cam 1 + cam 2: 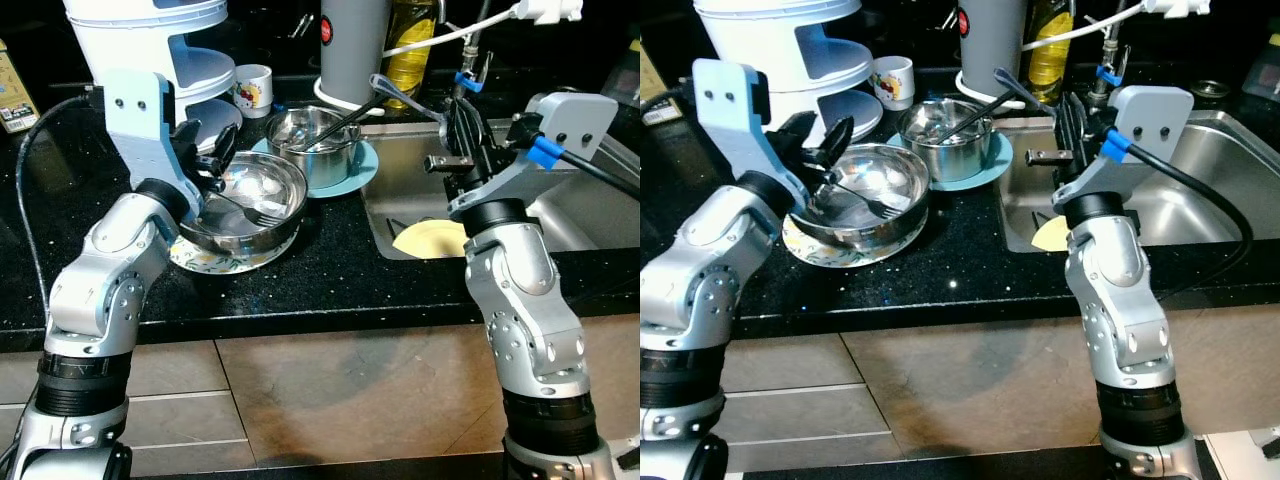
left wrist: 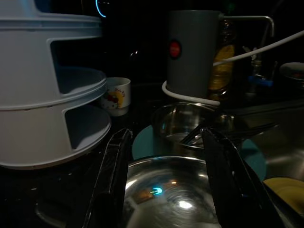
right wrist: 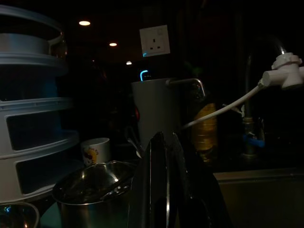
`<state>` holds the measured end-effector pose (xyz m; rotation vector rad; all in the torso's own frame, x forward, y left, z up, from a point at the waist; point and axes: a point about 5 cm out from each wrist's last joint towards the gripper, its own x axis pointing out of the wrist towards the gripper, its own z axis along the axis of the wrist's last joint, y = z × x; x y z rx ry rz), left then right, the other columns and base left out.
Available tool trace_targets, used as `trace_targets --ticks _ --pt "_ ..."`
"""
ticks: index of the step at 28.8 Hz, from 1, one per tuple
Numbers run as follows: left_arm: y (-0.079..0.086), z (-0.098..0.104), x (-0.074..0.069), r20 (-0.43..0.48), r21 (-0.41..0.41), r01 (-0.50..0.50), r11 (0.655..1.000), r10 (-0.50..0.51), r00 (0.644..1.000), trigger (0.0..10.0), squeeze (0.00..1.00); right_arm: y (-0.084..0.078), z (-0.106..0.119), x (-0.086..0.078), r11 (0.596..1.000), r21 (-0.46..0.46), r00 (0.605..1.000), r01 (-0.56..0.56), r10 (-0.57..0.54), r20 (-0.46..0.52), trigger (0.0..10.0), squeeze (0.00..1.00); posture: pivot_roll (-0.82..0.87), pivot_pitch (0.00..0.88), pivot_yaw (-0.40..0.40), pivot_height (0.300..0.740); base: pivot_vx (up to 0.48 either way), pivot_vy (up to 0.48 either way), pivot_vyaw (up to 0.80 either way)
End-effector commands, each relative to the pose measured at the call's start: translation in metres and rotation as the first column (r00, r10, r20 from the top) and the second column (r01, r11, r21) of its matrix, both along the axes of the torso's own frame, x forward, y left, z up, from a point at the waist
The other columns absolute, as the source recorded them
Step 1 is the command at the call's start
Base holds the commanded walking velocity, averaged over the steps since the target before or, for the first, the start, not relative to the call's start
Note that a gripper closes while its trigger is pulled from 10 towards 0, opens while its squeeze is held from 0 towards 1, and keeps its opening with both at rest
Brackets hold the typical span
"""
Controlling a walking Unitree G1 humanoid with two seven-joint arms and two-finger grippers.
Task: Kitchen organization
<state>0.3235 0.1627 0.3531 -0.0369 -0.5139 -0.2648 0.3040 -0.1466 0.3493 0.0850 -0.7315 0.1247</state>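
Observation:
A steel bowl (image 1: 262,190) with a fork (image 1: 240,209) lying in it sits on a patterned plate (image 1: 232,263) on the black counter. My left gripper (image 1: 207,150) is open at the bowl's back left rim. In the left wrist view its two fingers (image 2: 114,175) stand apart with the bowl (image 2: 175,190) between and below them. Behind the bowl is a steel pot (image 1: 325,150) with utensils in it, on a teal plate (image 1: 367,170). My right gripper (image 1: 462,120) hovers shut over the sink's left edge, holding a utensil.
A white tiered rack (image 1: 160,40) and a mug (image 1: 253,88) stand at the back left. A grey canister (image 1: 352,45) and an oil bottle (image 1: 412,45) are behind the pot. The sink (image 1: 580,215) holds a yellow plate (image 1: 430,238). A white hose (image 1: 440,38) runs above.

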Motion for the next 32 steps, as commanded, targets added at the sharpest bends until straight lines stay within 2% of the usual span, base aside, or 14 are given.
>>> trace_targets --ticks 1,16,17,22,28,32 --pt "0.003 -0.001 -0.002 -0.001 0.003 -0.013 1.000 0.013 1.000 10.0 0.00 -0.001 0.000 0.000 1.000 -0.003 1.000 0.012 -0.012 -0.004 10.0 0.00 -0.01 0.244 0.013 0.740 0.000 -0.240 0.00" --pt "0.007 -0.002 -0.001 -0.021 -0.024 -0.018 1.000 0.018 1.000 10.0 0.00 -0.001 0.000 0.000 1.000 -0.004 1.000 0.008 -0.008 -0.005 10.0 0.00 -0.01 0.246 0.012 0.740 0.000 -0.322 0.00" --pt "0.009 0.000 0.001 -0.047 -0.093 -0.001 0.996 -0.003 0.999 10.0 0.00 -0.001 0.001 0.000 1.000 -0.004 1.000 0.007 -0.007 -0.006 10.0 0.00 -0.01 0.248 0.010 0.740 0.000 0.476 0.00" --pt "0.012 0.005 -0.001 -0.040 -0.146 0.014 0.989 -0.020 0.999 10.0 0.00 -0.001 0.001 0.000 1.000 -0.003 1.000 0.003 -0.003 -0.006 10.0 0.00 -0.01 0.248 0.007 0.740 0.000 0.479 0.00" --pt "0.016 0.007 -0.002 -0.026 -0.153 -0.002 0.988 -0.002 1.000 10.0 0.00 0.000 0.001 0.001 1.000 -0.005 1.000 -0.003 0.003 -0.006 10.0 0.00 -0.01 0.247 0.003 0.740 0.000 0.480 0.00" --pt "0.019 0.004 -0.002 -0.033 -0.114 -0.051 0.992 0.048 0.998 10.0 0.00 0.000 0.002 0.001 1.000 -0.006 1.000 -0.005 0.005 -0.004 10.0 0.00 -0.01 0.246 0.003 0.740 0.000 0.240 0.00"
